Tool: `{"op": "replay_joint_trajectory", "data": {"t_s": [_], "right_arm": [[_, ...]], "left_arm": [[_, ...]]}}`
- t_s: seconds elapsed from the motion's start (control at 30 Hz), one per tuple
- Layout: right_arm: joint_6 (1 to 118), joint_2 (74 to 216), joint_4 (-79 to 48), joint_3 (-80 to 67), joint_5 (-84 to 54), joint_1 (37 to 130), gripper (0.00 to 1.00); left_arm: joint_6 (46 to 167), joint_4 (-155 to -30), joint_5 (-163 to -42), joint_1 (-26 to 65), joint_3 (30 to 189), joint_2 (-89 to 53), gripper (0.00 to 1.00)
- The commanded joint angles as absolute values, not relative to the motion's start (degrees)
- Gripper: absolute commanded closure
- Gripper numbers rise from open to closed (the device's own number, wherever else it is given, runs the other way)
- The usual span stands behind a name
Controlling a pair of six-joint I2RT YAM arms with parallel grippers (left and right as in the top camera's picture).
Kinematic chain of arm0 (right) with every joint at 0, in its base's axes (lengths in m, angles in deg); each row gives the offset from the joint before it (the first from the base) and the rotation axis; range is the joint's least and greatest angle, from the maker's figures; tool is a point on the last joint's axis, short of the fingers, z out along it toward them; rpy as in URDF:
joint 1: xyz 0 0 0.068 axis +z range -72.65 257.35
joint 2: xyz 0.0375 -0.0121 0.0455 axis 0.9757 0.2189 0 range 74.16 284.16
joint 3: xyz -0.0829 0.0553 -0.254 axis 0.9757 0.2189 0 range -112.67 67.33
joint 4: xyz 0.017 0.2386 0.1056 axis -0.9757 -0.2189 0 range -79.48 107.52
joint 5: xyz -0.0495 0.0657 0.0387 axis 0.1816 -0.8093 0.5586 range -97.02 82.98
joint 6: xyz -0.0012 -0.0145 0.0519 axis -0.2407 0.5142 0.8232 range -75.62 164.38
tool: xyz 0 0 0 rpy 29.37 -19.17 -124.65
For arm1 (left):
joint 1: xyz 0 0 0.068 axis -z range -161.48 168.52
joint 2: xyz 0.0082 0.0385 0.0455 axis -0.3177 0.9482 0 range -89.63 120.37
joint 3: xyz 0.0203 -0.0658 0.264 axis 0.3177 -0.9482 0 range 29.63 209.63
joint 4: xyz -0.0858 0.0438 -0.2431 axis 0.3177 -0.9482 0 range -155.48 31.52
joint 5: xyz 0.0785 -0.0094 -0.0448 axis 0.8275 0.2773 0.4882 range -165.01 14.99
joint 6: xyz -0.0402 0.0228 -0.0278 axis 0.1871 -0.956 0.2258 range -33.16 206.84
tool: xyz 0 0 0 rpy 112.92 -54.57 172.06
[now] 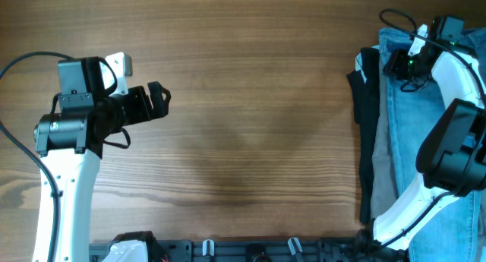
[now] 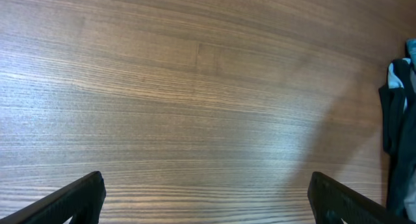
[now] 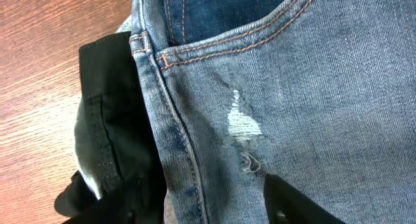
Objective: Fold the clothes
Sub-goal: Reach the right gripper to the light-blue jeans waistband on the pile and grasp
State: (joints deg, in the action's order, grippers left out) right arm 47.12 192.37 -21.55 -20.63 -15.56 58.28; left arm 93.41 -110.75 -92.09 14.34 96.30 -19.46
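The light-blue jeans lie in a heap along the table's right edge, with a worn patch and orange pocket stitching filling the right wrist view. My right gripper hovers low over the heap's far end. It looks open: one black finger shows at the bottom right, and the jeans' side seam lies between the jaws. The other finger is lost against dark cloth. My left gripper is open and empty over bare wood far to the left.
A black garment lies under the jeans' left side, also in the right wrist view and at the right edge of the left wrist view. The wooden table spreads between the arms. A black rail runs along the front edge.
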Motion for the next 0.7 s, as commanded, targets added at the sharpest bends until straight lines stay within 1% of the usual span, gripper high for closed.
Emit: {"op": "replay_joint_trajectory", "data": {"t_s": [0.0,0.03,0.07,0.1,0.13,0.2,0.23,0.27,0.3,0.37,0.5,0.53,0.57,0.6,0.63,0.67], "right_arm": [[47.3,191.0,-21.1,-20.3,-15.6,59.0,0.46],[48.1,191.0,-20.8,-19.6,-13.5,59.0,0.64],[51.6,191.0,-20.7,-19.3,-9.9,58.8,0.82],[52.5,191.0,-20.6,-19.3,-7.9,58.6,0.87],[52.5,191.0,-20.5,-19.3,-7.9,58.3,0.88],[50.0,191.0,-20.5,-19.3,-14.6,58.2,0.53],[50.0,191.0,-20.5,-19.3,-15.3,58.2,0.54],[50.6,191.0,-20.9,-19.3,-14.6,58.2,0.79],[51.5,191.0,-20.9,-19.3,-13.1,58.2,0.96],[55.5,190.9,-20.4,-19.5,-8.0,57.7,0.95],[58.6,190.9,-21.8,-19.8,-8.1,53.2,0.96],[58.0,190.9,-21.7,-19.8,-10.9,51.8,0.96],[52.1,190.9,-21.0,-19.8,-16.6,51.4,0.92],[44.2,190.9,-20.9,-19.8,-24.3,51.4,0.69],[42.3,190.9,-20.9,-19.8,-27.4,51.8,0.59],[41.6,190.9,-20.9,-19.8,-27.8,52.5,0.53]], "left_arm": [[93.7,-110.2,-93.0,14.3,97.5,-19.9,0.00],[93.7,-110.3,-93.0,14.3,97.5,-19.9,0.00],[93.7,-110.2,-93.0,14.3,97.5,-19.9,0.00],[93.7,-110.2,-93.0,14.3,97.5,-19.9,0.00],[93.7,-110.2,-93.0,14.3,97.5,-19.9,0.00],[93.7,-110.2,-93.0,14.3,97.5,-19.9,0.00],[93.7,-110.2,-93.0,14.3,97.5,-19.9,0.00],[93.7,-110.2,-93.0,14.3,97.5,-19.9,0.00],[93.8,-110.3,-93.0,14.3,97.5,-19.9,0.00],[93.8,-110.6,-93.0,14.3,97.5,-19.9,0.01],[93.8,-111.0,-93.0,14.3,97.5,-19.9,0.01],[93.8,-111.0,-93.0,14.3,97.5,-19.9,0.01],[93.8,-111.0,-93.0,14.3,97.5,-19.9,0.01],[93.8,-110.9,-93.0,14.3,97.5,-19.9,0.00],[93.8,-110.9,-93.0,14.3,97.5,-19.9,0.00],[93.8,-110.9,-93.0,14.3,97.5,-19.9,0.00]]}}
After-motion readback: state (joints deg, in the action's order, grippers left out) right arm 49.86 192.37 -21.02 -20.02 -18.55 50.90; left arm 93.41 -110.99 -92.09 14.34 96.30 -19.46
